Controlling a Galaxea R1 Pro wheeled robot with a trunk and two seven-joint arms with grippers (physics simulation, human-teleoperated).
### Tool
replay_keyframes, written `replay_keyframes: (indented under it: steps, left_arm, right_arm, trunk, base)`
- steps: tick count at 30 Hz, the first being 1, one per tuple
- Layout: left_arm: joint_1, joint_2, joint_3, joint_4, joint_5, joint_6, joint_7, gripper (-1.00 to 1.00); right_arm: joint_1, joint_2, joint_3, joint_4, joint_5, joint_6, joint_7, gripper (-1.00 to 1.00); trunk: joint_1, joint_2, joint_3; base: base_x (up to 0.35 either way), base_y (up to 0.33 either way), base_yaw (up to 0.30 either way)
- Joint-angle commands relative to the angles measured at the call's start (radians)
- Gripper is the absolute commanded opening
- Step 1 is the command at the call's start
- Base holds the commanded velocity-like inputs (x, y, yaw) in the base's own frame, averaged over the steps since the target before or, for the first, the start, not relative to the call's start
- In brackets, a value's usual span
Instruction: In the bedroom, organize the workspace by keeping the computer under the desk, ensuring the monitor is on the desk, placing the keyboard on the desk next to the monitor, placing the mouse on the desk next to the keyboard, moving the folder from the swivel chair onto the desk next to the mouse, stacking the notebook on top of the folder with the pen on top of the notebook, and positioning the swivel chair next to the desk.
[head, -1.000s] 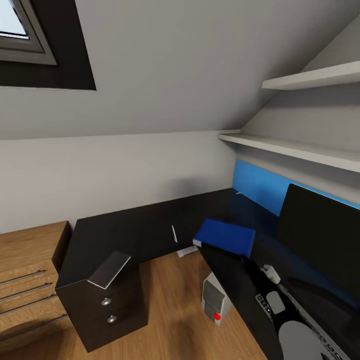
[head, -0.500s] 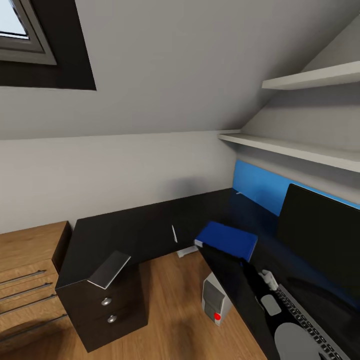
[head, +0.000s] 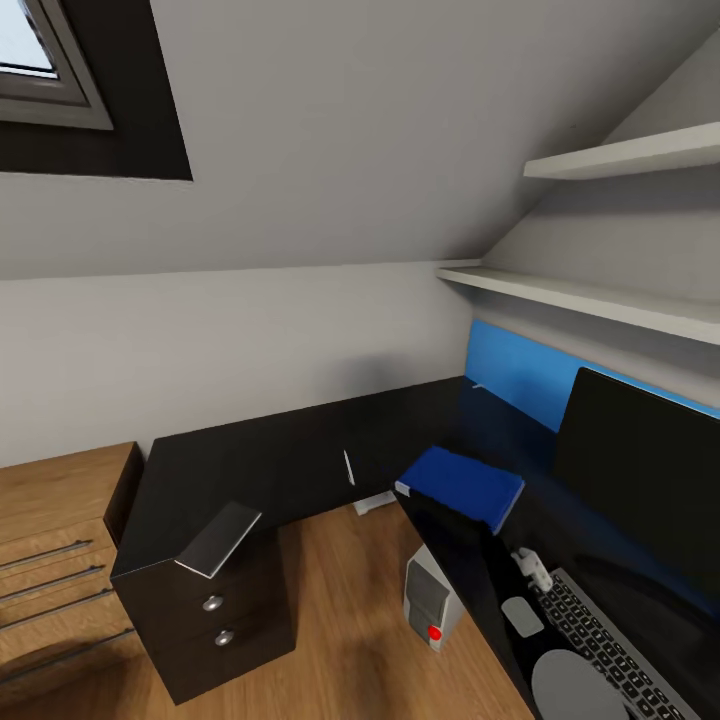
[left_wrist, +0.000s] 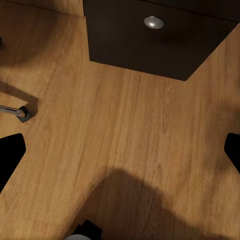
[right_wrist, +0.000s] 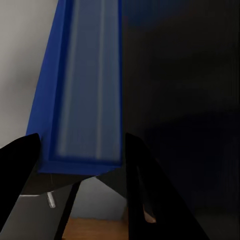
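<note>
Gripping the folder (right_wrist: 85, 90) by its near edge, our right hand (right_wrist: 82, 172) carries it just above the worktop (head: 300, 460) — at 11 o'clock from the mouse (head: 522, 616); left hand state unclear.

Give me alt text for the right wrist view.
The right gripper has its two black fingers on either side of the blue folder, seen end-on beside the black desk. Wood floor shows below.

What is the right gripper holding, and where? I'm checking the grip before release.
The right gripper grips the blue folder by its near short edge; the folder lies over the desk.
</note>
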Motion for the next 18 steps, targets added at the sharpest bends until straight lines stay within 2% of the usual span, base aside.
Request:
replay_keyframes:
  steps: [1,3,8,10,18]
  left_arm:
    - [-0.001,0.000,0.003,0.000,-0.003,-0.002,0.000,1.00]
    - [-0.001,0.000,0.003,0.000,-0.003,-0.002,0.000,1.00]
    - [-0.001,0.000,0.003,0.000,-0.003,-0.002,0.000,1.00]
    - [-0.001,0.000,0.003,0.000,-0.003,-0.002,0.000,1.00]
    - [-0.001,0.000,0.003,0.000,-0.003,-0.002,0.000,1.00]
  right_arm:
    - [-0.001,0.001,-0.003,0.001,-0.010,-0.003,0.001,-1.00]
    - [-0.001,0.001,-0.003,0.002,-0.025,-0.012,-0.021,-1.00]
    - [-0.001,0.002,-0.002,0.006,-0.146,-0.046,-0.061,-1.00]
    - [-0.001,0.003,-0.002,0.015,-0.175,-0.055,-0.065,-1.00]
    - [-0.001,0.003,0.000,0.037,-0.205,-0.065,-0.068,-1.00]
  trunk:
    - [0.000,-0.001,-0.002]
    - [0.000,-0.001,-0.002]
    - [0.000,-0.001,-0.002]
    - [0.000,-0.001,-0.002]
    - [0.000,-0.001,-0.002]
  base:
    - [0.000,0.000,0.000]
    - [0.000,0.000,0.000]
    - [0.000,0.000,0.000]
    - [0.000,0.000,0.000]
    - [0.000,0.000,0.000]
